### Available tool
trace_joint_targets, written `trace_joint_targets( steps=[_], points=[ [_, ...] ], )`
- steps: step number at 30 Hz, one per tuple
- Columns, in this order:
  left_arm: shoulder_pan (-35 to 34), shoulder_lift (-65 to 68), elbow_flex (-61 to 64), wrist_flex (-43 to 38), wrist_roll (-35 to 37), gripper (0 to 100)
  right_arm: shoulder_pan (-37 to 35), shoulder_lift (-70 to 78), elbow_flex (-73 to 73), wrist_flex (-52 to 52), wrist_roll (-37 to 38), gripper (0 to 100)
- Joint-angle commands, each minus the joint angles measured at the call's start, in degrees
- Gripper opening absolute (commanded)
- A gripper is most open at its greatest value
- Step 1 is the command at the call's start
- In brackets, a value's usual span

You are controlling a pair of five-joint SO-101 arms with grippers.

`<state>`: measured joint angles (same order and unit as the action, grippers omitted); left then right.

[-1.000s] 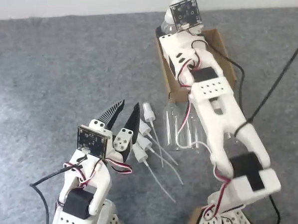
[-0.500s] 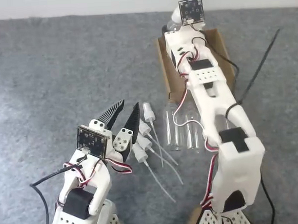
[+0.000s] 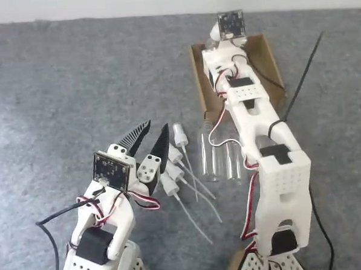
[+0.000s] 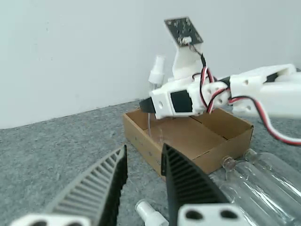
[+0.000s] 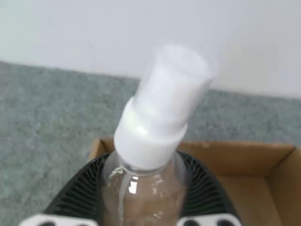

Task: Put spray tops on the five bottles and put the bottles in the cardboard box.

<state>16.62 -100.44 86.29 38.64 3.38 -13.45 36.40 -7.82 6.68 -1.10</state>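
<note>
No legible text or labels anywhere.

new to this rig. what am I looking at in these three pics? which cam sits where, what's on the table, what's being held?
These are two small white robot arms side by side, the left arm and the right arm, and each ends in a black two-fingered gripper. The high view comes from a fixed camera looking down. The other two pictures come from a camera on each arm's wrist.

On the grey table lie several clear uncapped bottles. Next to them are loose spray tops with long tubes, and an open cardboard box.

The left gripper is open and empty, near the loose tops. The right gripper is shut on a bottle with a spray top already fitted, held over the box.
</note>
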Motion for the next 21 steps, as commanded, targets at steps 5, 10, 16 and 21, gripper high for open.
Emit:
trace_joint_targets(
  steps=[5,10,16,21],
  points=[
    [0.35,-1.14,-0.66,-2.81,-0.79,11,0.92,-0.40,-4.22,-2.86,-0.70,0.6],
    [0.35,-1.14,-0.66,-2.81,-1.23,11,0.92,-0.40,-4.13,-2.51,-0.53,0.7],
    [0.35,-1.14,-0.66,-2.81,-1.41,11,0.92,-0.57,-3.96,-2.42,-0.53,9.5],
    [0.35,-1.14,-0.66,-2.81,-1.41,11,0.84,-1.01,-4.04,0.57,-0.44,17.7]
  ],
)
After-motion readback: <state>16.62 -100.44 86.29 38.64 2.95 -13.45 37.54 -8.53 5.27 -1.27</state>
